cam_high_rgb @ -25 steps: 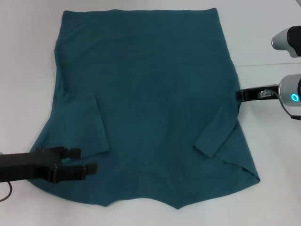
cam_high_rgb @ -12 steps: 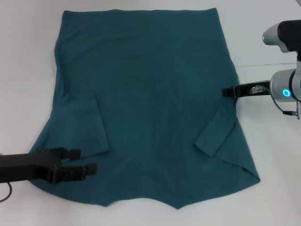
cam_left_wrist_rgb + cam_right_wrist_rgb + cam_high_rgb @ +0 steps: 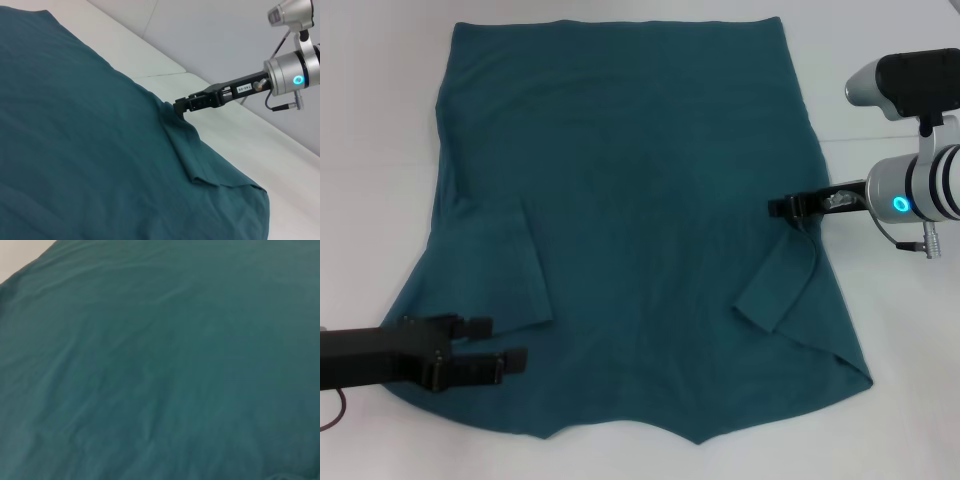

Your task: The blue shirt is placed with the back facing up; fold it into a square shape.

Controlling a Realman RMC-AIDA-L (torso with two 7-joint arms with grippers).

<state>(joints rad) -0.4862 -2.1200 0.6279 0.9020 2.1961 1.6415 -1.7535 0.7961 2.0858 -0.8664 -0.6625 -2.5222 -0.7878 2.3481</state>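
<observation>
Blue shirt (image 3: 640,200) spread back-up on white tabletop (image 3: 380,120), both sleeves folded inward, body unfolded. Right pincer (image 3: 788,208) part open at right edge; left pincer (image 3: 485,347) open, empty.

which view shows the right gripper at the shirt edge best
The left wrist view: the right gripper meets the blue shirt at its raised edge. The head view shows it from above; the right wrist view shows only fabric.

White table surface (image 3: 380,120), plain and matte, is seen throughout; a thin red cable (image 3: 332,415) is noted at its near-left edge.
</observation>
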